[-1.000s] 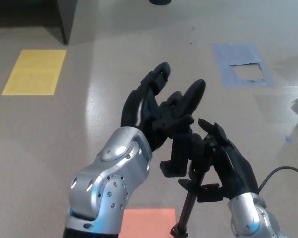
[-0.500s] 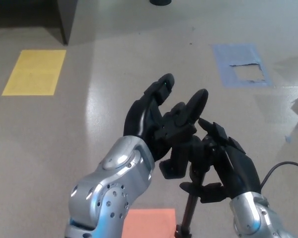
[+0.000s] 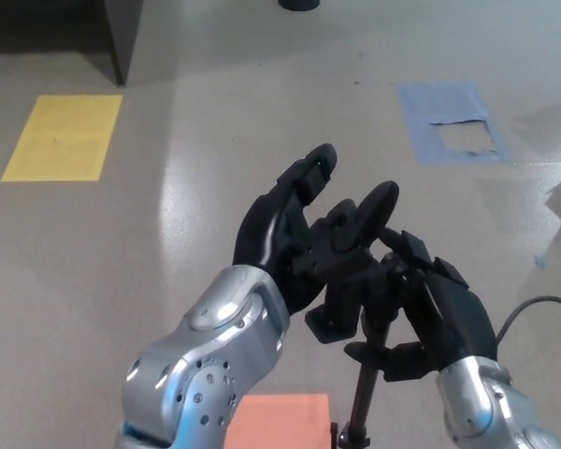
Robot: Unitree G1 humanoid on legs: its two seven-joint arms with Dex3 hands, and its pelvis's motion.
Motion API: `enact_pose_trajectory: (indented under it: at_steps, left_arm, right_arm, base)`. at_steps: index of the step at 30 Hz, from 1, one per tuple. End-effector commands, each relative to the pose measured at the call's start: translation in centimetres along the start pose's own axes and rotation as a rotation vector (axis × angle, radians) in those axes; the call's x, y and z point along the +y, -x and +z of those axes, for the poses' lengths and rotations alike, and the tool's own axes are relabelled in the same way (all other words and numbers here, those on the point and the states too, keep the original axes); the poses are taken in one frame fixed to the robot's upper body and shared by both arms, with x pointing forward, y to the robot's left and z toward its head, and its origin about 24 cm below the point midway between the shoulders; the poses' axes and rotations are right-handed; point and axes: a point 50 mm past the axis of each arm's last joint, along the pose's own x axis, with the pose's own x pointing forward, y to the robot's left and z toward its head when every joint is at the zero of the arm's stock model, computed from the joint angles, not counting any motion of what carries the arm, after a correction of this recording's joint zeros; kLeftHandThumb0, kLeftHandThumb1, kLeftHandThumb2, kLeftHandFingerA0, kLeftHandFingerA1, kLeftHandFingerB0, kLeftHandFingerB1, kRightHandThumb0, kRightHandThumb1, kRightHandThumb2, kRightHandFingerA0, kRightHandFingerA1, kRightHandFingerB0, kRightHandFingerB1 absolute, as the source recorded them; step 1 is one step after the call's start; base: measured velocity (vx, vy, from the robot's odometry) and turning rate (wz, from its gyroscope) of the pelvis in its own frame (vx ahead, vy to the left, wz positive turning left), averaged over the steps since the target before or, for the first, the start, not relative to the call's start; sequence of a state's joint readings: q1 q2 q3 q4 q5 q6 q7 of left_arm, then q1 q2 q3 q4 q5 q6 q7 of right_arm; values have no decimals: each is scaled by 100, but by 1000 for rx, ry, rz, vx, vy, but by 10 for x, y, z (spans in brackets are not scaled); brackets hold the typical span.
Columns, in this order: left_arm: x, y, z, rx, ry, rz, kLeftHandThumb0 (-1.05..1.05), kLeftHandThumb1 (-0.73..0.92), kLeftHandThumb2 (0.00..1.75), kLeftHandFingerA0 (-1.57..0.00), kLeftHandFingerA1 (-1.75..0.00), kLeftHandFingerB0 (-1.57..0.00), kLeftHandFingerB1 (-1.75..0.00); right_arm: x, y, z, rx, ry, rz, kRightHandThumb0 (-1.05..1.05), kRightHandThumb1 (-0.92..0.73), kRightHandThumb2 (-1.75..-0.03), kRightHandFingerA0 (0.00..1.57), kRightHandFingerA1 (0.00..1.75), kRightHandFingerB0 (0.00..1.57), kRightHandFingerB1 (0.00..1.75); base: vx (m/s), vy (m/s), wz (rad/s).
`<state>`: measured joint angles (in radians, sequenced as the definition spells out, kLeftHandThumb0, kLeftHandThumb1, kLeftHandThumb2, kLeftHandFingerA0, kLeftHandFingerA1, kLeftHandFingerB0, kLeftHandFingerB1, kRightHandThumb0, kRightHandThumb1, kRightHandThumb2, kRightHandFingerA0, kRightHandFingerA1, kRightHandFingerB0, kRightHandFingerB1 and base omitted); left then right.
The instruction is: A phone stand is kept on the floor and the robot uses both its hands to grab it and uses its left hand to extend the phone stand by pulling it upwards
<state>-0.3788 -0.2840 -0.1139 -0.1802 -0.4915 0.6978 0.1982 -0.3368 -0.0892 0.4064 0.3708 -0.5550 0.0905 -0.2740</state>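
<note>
The black phone stand rises in the lower middle of the head view; its thin pole runs down to the floor. My left hand is pressed against the stand's head from the left. Its two fingers point up and apart, not wrapped round anything. My right hand comes in from the lower right and is shut on the stand just below its head, with the thumb hooked under at the pole. Both hands hide most of the stand's upper part.
On the grey floor are a yellow rectangle at left, a torn blue patch at upper right and an orange patch by the pole's foot. A dark cabinet stands at upper left. A black cable loops at right.
Both hands and the stand's head have drifted slightly to the right. The left hand's fingers stay spread and the right hand keeps its hold.
</note>
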Motion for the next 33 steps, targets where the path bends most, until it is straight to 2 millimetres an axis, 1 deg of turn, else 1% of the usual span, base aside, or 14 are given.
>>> enact_pose_trajectory:
  at_steps: [1,15,16,17,23,24,25,26,27,28,29,30,32,33]
  left_arm:
    - [-2,8,-25,69,46,-45,-70,41,74,0,-5,-3,-4]
    - [-1,17,-28,113,-2,-83,-65,40,75,-4,-34,-18,-42]
    - [-2,17,-28,112,0,-85,-61,47,55,-9,-35,-26,-32]
    - [-1,17,-28,121,1,-82,-64,39,73,-8,-44,-24,-43]
    - [1,16,-27,134,11,-78,-60,37,70,-17,-45,-31,-45]
    - [2,16,-27,138,7,-79,-58,37,70,-18,-45,-31,-45]
    - [2,16,-27,140,5,-79,-58,37,70,-18,-45,-31,-45]
    - [2,15,-27,141,6,-69,-50,43,53,-27,-41,-46,-41]
    - [3,13,-27,144,-3,-29,-35,47,55,-70,-79,-82,-98]
    - [3,12,-28,145,-7,-13,-35,47,55,-70,-79,-82,-98]
    - [3,11,-28,126,-20,-3,-32,58,56,-70,-150,-72,-158]
    - [3,9,-28,117,-28,9,-16,65,56,-82,-175,-71,-175]
    - [4,7,-29,119,-32,31,-21,54,80,-123,-152,-91,-135]
    - [4,7,-30,121,-32,36,-21,54,80,-123,-152,-91,-135]
  right_arm:
    - [-4,-3,-3,33,105,24,-58,-70,-60,22,63,26,50]
    - [-6,-3,-6,39,55,33,-59,-72,-61,29,67,27,53]
    - [-6,-2,-6,24,54,19,-60,-73,-62,26,69,23,54]
    - [-6,-1,-7,19,39,1,-66,-54,-99,26,66,29,61]
    - [-5,-1,-11,-43,-36,-15,-60,-48,-95,24,65,26,60]
    - [-5,-3,-11,-12,-4,-8,-61,-74,-62,19,64,21,51]
    - [-5,-4,-12,0,9,-6,-61,-74,-62,19,64,21,51]
    - [-5,-4,-10,2,-13,9,-61,-77,-62,15,62,18,49]
    - [-6,-4,-7,6,-45,6,-57,-75,-61,15,58,17,48]
    - [-7,-4,-6,8,-58,4,-57,-75,-61,15,58,17,48]
    - [-8,-4,-6,-24,-103,-12,-53,-71,-63,17,63,17,53]
    - [-8,-5,-7,-41,-71,-28,-57,-71,-62,24,62,24,53]
    - [-9,-7,-6,-54,63,-43,-62,-39,-87,25,63,23,58]
    - [-10,-8,-5,-56,87,-44,-62,-39,-87,25,63,23,58]
  base:
    - [0,0,0]
    - [0,0,0]
    - [0,0,0]
    - [0,0,0]
    - [0,0,0]
    - [0,0,0]
    - [0,0,0]
    - [0,0,0]
    - [0,0,0]
    - [0,0,0]
    - [0,0,0]
    - [0,0,0]
    - [0,0,0]
    - [0,0,0]
